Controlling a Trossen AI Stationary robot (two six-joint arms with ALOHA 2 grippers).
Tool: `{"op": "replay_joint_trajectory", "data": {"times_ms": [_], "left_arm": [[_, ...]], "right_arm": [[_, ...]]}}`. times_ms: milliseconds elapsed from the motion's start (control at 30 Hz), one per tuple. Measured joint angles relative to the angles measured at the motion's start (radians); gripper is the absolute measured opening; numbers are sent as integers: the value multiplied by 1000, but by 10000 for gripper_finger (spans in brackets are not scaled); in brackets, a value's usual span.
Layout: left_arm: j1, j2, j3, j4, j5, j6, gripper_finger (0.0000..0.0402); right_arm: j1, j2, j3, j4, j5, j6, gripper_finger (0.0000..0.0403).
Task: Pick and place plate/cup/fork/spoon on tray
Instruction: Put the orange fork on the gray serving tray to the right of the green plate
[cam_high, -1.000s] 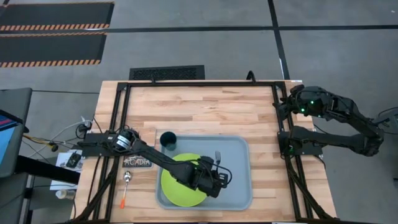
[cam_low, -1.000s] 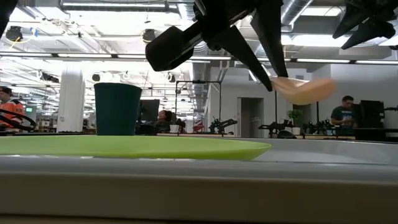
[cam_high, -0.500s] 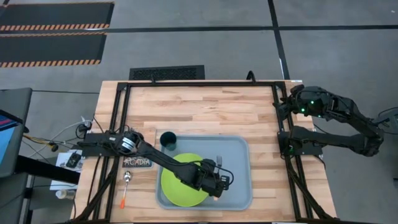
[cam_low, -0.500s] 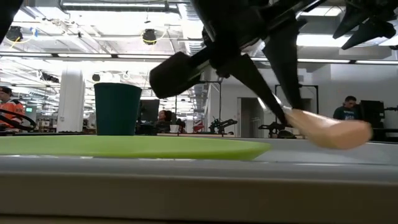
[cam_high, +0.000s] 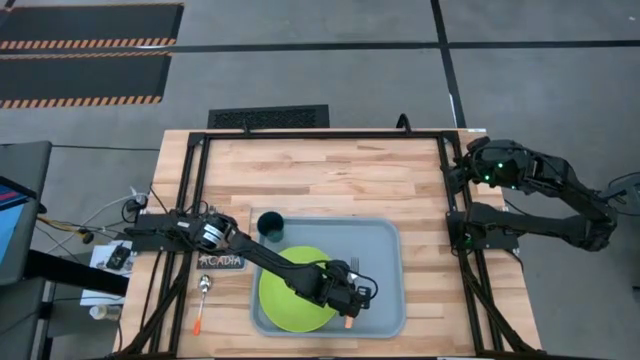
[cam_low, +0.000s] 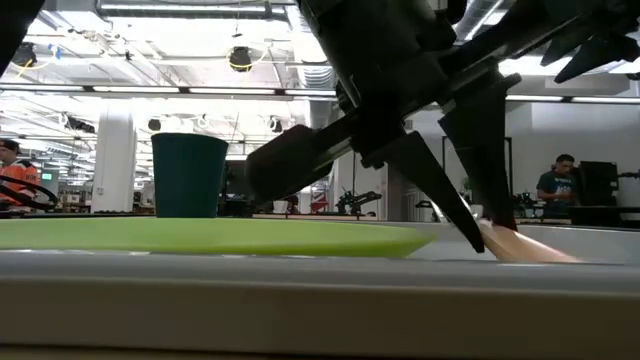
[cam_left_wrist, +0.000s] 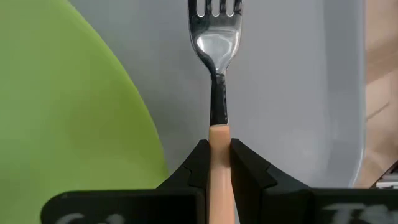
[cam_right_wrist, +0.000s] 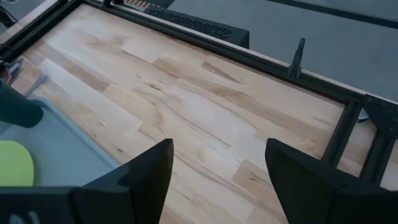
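Note:
My left gripper (cam_high: 348, 298) is low over the pale grey-blue tray (cam_high: 386, 240), shut on the fork, just right of the lime-green plate (cam_high: 288, 292). The fork's silver tines (cam_left_wrist: 214, 7) point toward the far edge. The plate lies flat on the tray's left half. The dark teal cup (cam_high: 269, 225) stands upright at the tray's far-left corner. The orange-handled spoon (cam_high: 203, 298) lies on the table left of the tray. My right gripper (cam_right_wrist: 217, 180) is open and empty, held high at the table's far right. My left gripper pinches the fork's orange handle (cam_left_wrist: 219, 140) between its two fingers, near the end that joins the metal neck. The fingers (cam_low: 455, 205) come from above, slanting down, one on each side of the handle. The handle's free end (cam_low: 522, 246) is down at the tray floor.
An ACADIA picture card (cam_high: 220, 261) lies on the table just beyond the spoon, left of the tray. A black frame (cam_high: 320, 133) runs round the table's edges. Bare wood shows between the tray and the far edge (cam_right_wrist: 186, 106). People stand in the room behind.
My left gripper has gone down and a little toward the near edge, keeping its hold on the fork. The fork has come down with it, from clear above the tray until its handle end reaches the tray floor beside the plate.

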Motion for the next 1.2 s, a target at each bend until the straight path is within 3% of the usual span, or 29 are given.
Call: {"op": "replay_joint_trajectory", "data": {"times_ms": [1200], "left_arm": [[20,0,0,-13,-2,-3,50]], "right_arm": [[0,0,0,-5,16,0,281]]}}
